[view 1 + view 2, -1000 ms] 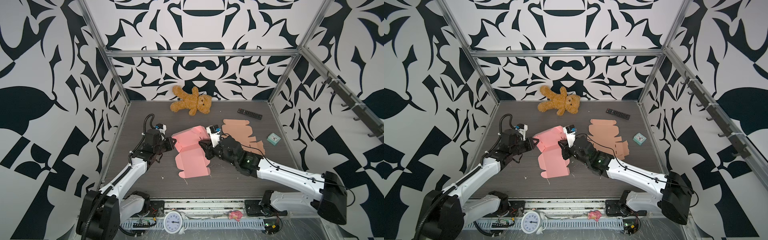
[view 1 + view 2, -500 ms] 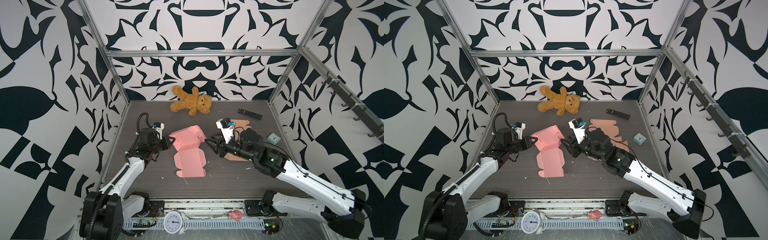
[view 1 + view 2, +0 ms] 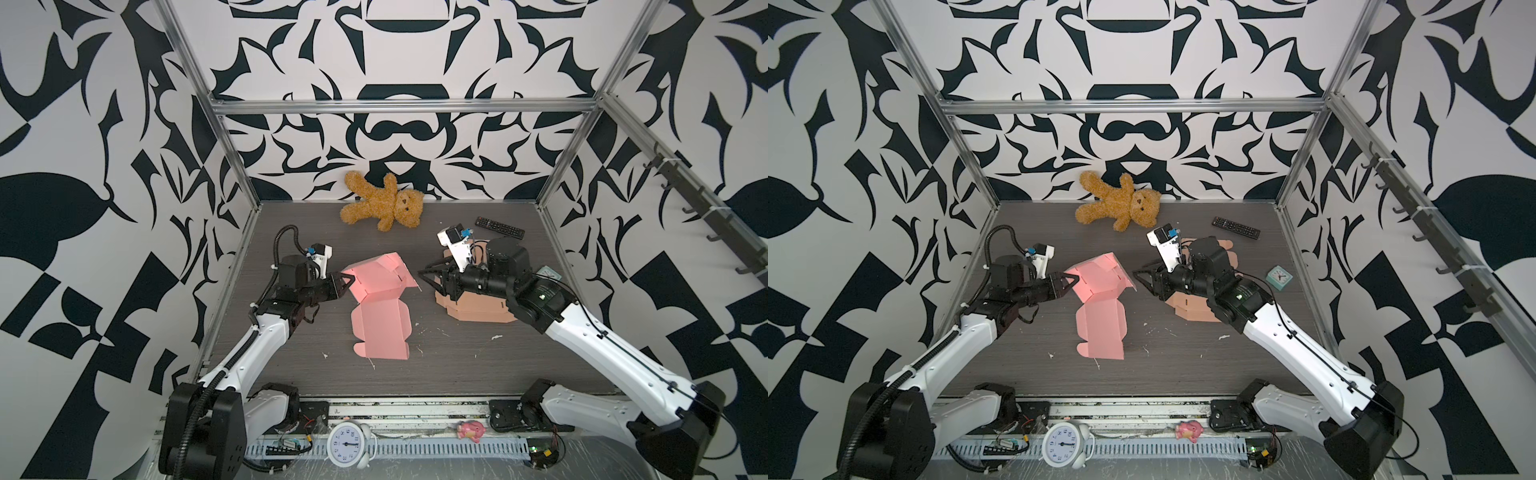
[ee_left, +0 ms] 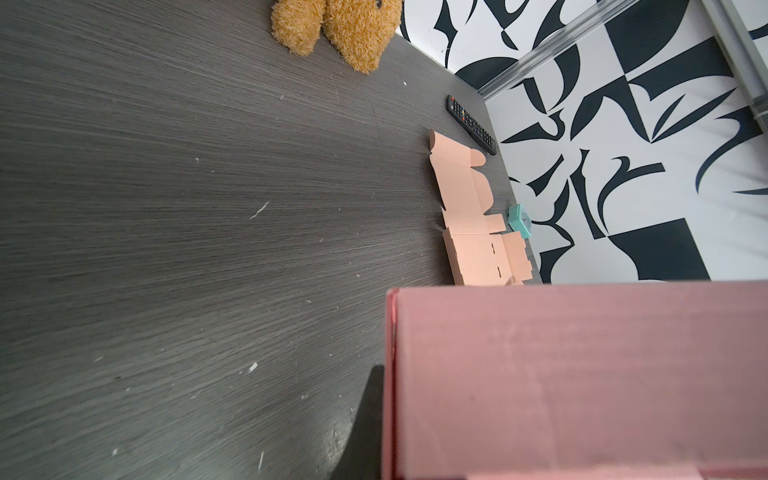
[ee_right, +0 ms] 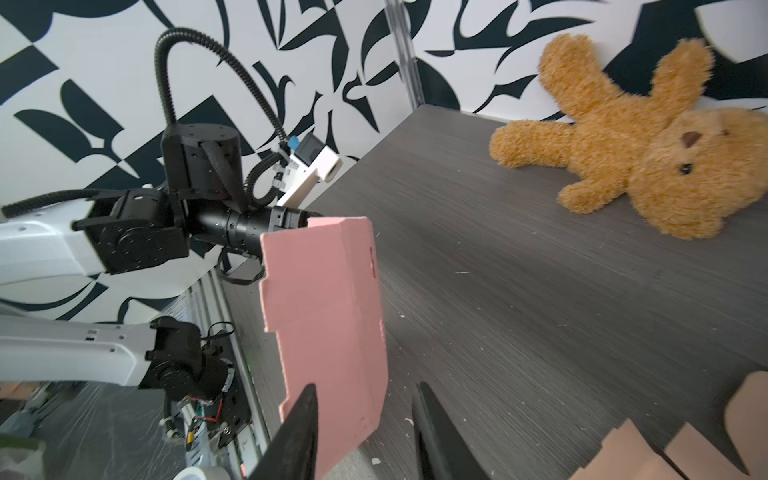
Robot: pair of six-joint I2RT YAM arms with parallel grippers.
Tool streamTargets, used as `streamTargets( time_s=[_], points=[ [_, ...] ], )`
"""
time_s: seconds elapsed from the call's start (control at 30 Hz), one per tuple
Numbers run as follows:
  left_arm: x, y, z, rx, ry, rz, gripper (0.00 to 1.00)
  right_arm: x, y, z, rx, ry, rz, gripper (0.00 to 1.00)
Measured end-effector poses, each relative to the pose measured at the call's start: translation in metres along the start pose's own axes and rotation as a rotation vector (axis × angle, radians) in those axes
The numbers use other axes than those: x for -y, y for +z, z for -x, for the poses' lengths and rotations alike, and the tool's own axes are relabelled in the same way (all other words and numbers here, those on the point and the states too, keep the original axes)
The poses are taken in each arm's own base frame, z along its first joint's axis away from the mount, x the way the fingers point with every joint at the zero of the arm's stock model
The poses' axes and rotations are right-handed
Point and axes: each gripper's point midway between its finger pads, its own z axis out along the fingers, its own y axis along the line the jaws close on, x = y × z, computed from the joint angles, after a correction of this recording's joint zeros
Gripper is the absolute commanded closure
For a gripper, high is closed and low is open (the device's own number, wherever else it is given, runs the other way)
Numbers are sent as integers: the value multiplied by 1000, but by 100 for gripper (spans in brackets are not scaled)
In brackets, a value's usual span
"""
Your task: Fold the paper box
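The paper box [image 3: 380, 307] is plain salmon pink, and its raised panel looks a shade darker where it is in shadow. The flat cardboard sheet [image 3: 478, 309] is pale peach-tan. The bench [image 3: 457, 365] is dark grey with a fine wood grain. The teddy bear [image 3: 382, 203] is golden brown with a dark nose. The remote [image 3: 500, 227] is black. The small clock [image 3: 1279, 277] near the bench's right edge is teal. The walls [image 3: 395, 137] are white with bold black swirling shapes.

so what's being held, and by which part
The left gripper pinches the pink paper box by the raised panel's corner on that arm's side. The right gripper is open near the opposite edge, gripping nothing.
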Motion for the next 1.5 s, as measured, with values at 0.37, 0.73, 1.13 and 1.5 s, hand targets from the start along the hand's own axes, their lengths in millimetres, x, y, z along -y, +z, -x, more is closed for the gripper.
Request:
streamTargets(
  time_s=[0.37,0.73,1.13,1.5],
  points=[
    [2,0,0,-2,-4,-14,92,-5,19,-17,-69,8,94,74],
    [-1,5,-3,-13,-7,12,93,4,40,-29,-134,40,112,78],
    [-17,12,-14,-53,-43,106,96,6,60,-27,-194,3,25,80],
    [-27,14,-28,-82,-78,198,96,24,81,-45,-295,-5,-135,81]
  ],
)
